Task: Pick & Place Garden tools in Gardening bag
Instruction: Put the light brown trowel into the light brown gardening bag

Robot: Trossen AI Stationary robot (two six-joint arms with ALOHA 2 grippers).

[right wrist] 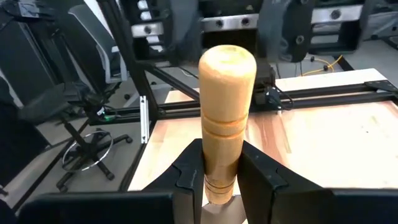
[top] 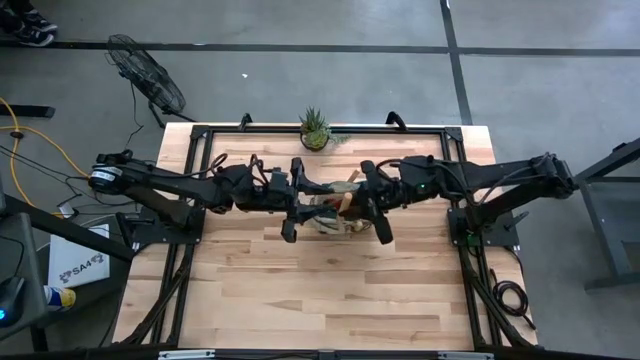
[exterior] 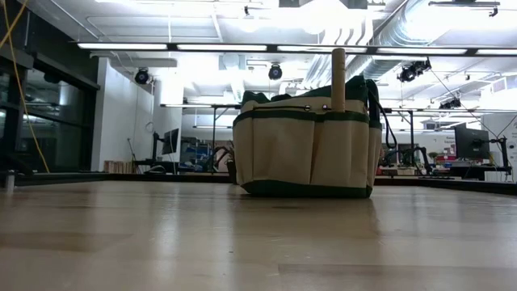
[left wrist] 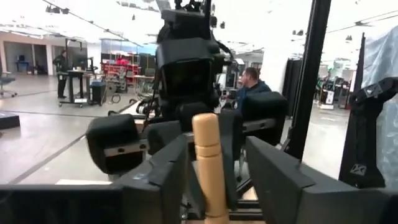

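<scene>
On the wooden table (top: 300, 290), the gardening bag (exterior: 307, 145) sits centre. The right gripper (right wrist: 222, 177) clamps a wooden tool handle (right wrist: 225, 106) upright above it. The left gripper (left wrist: 214, 174), at the bag's 9 o'clock, stands spread around the same handle (left wrist: 210, 162).

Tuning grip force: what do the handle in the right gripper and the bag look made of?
Handle in the right gripper: looks like pale turned wood, smooth, maybe lightly varnished; faint grain, grooved rings, rounded end. Gardening bag: looks like tan woven fabric, canvas-like, matte, with dark green trim; stitched pocket seams and soft creases. The exact fibre can't be told.

Wooden handle (exterior: 338, 79) upright in bag (exterior: 305, 144)
</scene>
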